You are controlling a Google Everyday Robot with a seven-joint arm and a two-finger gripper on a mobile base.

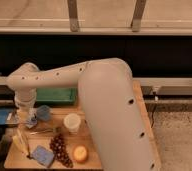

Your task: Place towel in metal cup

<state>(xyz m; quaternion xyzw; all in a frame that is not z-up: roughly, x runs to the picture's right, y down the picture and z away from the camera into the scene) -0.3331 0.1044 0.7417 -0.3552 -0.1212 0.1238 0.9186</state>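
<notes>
My gripper (27, 118) hangs from the white arm (64, 80) over the left part of the wooden table (104, 159). A small pale cloth, apparently the towel (32, 121), sits right at the gripper; I cannot tell whether it is held. The bluish-grey metal cup (43, 112) stands just right of the gripper, close beside it.
A white cup (71, 122) stands mid-table. Grapes (59, 148), an orange fruit (80, 153), a blue sponge (42, 155) and a banana (20, 143) lie along the front. A green tray (56, 95) is at the back. The big arm housing (119, 120) covers the table's right side.
</notes>
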